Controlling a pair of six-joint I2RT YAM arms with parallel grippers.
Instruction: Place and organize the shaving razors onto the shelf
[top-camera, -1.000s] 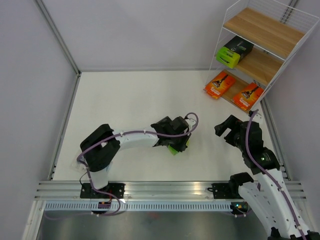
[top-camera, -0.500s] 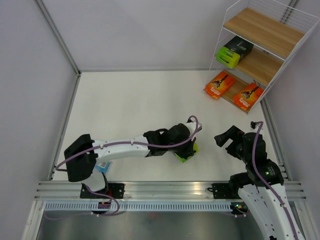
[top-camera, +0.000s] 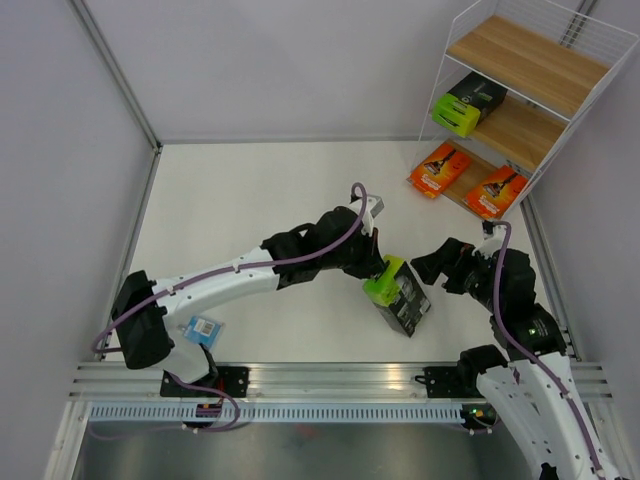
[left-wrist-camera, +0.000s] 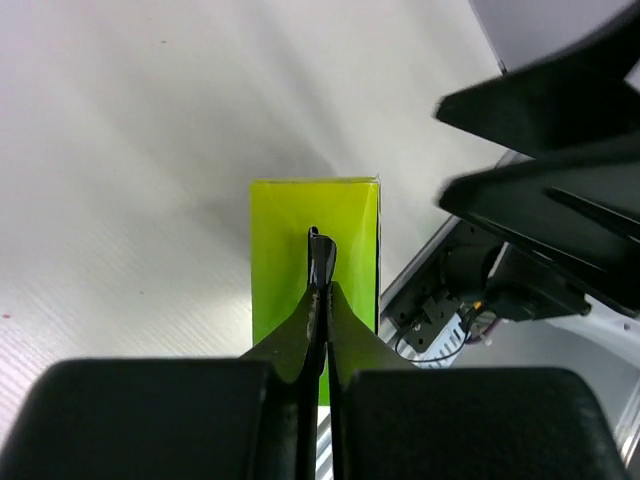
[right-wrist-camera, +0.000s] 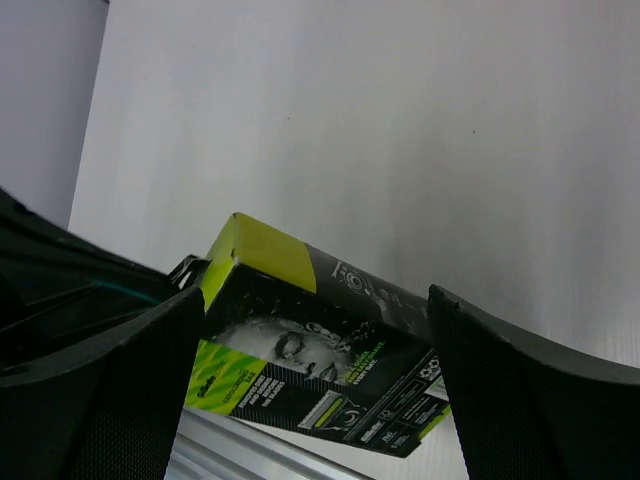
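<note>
The white wire shelf (top-camera: 530, 60) is seen at the far right corner of the table (top-camera: 250, 190). On its lowest board, one orange razor card (top-camera: 441, 168) and a second orange card (top-camera: 497, 190) are laid flat side by side. On the middle board a black razor box with a lime-green end (top-camera: 466, 105) is set, its green end turned outward from the shelf.

Well apart from the shelf, toward the arms' bases, a second black box (top-camera: 402, 300) is found, its lime-green end turned toward the left gripper (top-camera: 375, 265). This box does not rest fully on the table. The left gripper is clenched completely, its fingers pressed together and their tips set against the middle of the green end, as is shown in the left wrist view. A thin flap of the box is pinched between them.

The right gripper (top-camera: 430, 270) is held on the shelf side of the second black box, just beside it, with its fingers spread wide. In the right wrist view the printed face of the box is framed between the two fingers, and nothing is grasped.

Farthest from the shelf, a small blue-and-white pack (top-camera: 203, 327) is partly seen under the left arm (top-camera: 230, 280), near its base.
</note>
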